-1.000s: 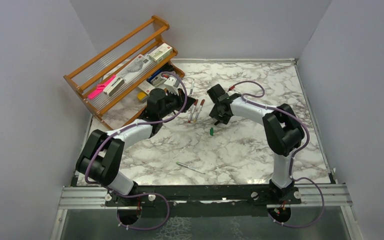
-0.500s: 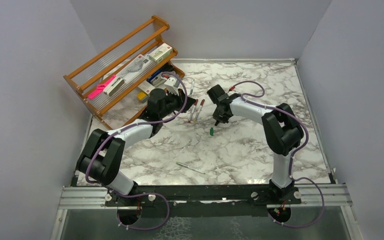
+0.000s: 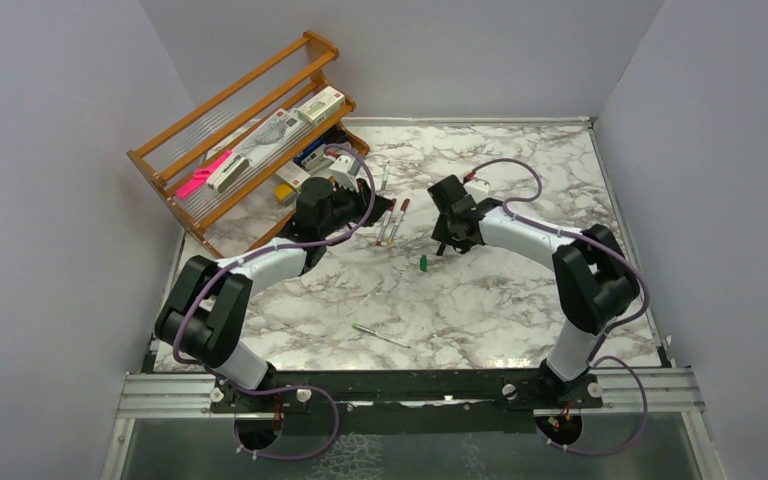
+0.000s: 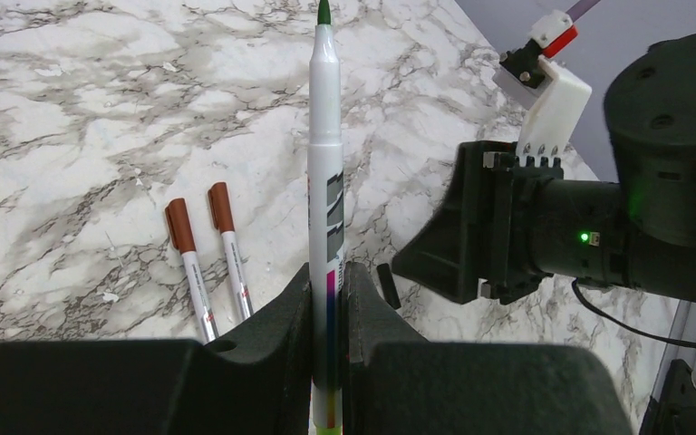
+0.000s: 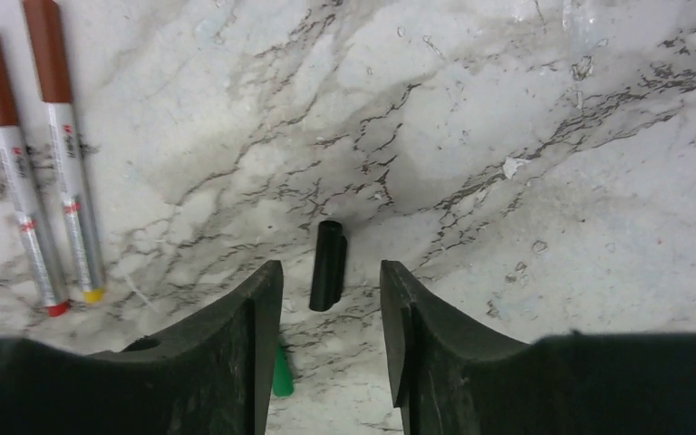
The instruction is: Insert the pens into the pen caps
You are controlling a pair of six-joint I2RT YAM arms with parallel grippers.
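Note:
My left gripper (image 4: 328, 272) is shut on a white-grey pen (image 4: 324, 145) with a bare green tip, held above the marble table. It shows in the top view (image 3: 365, 207) near the rack. Two pens with red-brown caps on them (image 4: 207, 258) lie side by side on the table; they also show in the top view (image 3: 392, 222) and the right wrist view (image 5: 41, 163). The green cap (image 3: 424, 263) lies loose on the table, partly hidden behind my right finger (image 5: 281, 372). My right gripper (image 5: 331, 272) is open and empty over a small black cylinder (image 5: 328, 265), a little beyond the green cap.
A wooden rack (image 3: 240, 140) at the back left holds boxes, a pink marker (image 3: 203, 172) and a yellow block (image 3: 284, 192). A thin rod with a green end (image 3: 380, 336) lies near the front. Walls close in the table on three sides.
The right arm has swung to the right and its gripper has shifted slightly right and risen a little. The left arm holds the pen nearly still.

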